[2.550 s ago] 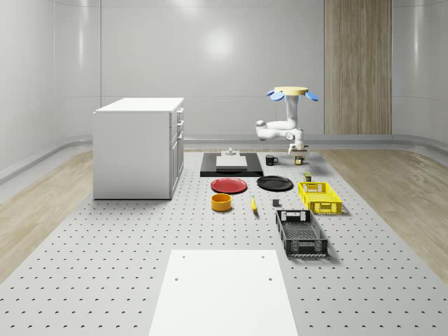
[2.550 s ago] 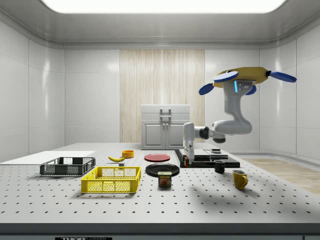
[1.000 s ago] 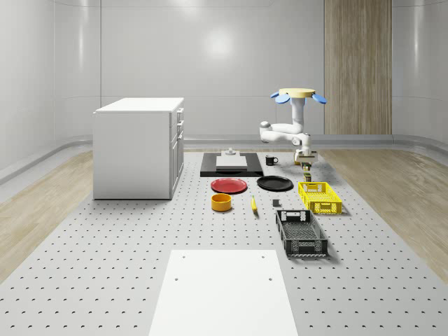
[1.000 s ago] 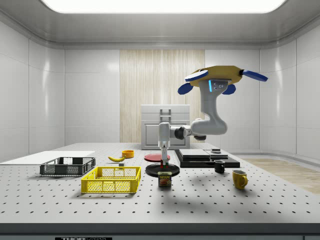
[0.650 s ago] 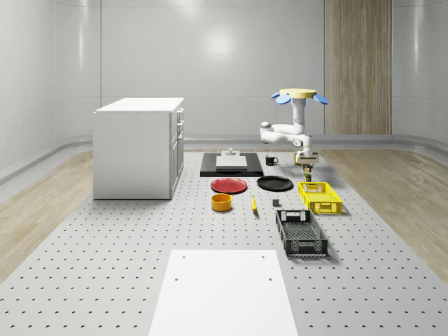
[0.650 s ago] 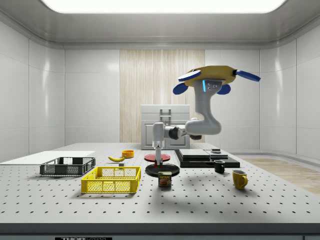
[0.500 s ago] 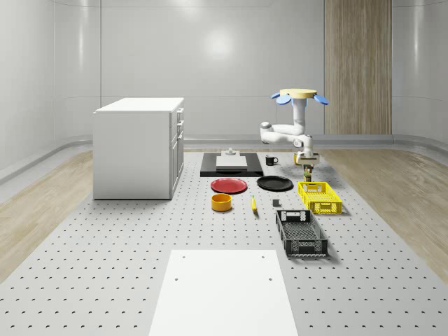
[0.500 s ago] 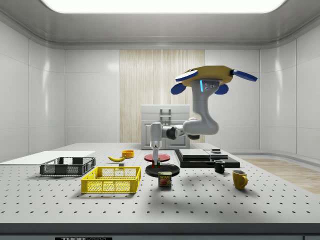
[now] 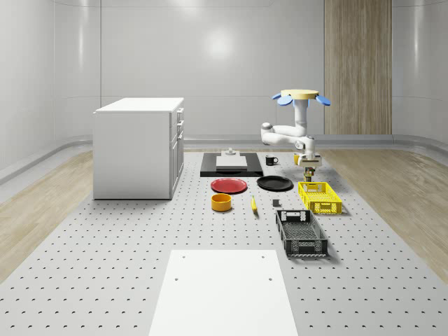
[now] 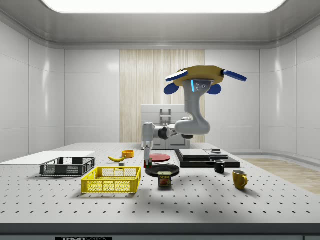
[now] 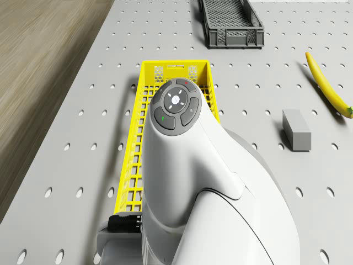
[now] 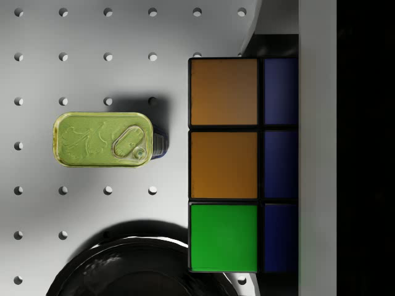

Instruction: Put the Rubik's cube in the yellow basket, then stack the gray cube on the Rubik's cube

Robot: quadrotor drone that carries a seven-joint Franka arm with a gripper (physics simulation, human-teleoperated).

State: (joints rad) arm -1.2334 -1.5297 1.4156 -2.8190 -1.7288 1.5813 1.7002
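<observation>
drone (image 10: 202,76): hovers above worktop (image 10: 210,197), near black plate (image 10: 162,170)
tool (image 10: 146,163): clamped on Rubik's cube (image 12: 242,164), airborne
Spam tin (image 12: 103,139): below, beside cube
yellow basket (image 10: 112,180): lower left, side view

The table (image 9: 105,280) is matt gray metal, drilled with holes. The yellow basket (image 11: 144,99) looks like plastic mesh; the tin (image 12: 102,139) has a shiny metal lid; the black plate (image 12: 123,265) is glossy.

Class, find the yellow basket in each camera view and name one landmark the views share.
Whole-scene view: yellow basket right of centre, behind the black crate.
Side view: left of centre, right of the crate.
Drone view: next to the crate.
Shared landmark: the black crate.
</observation>
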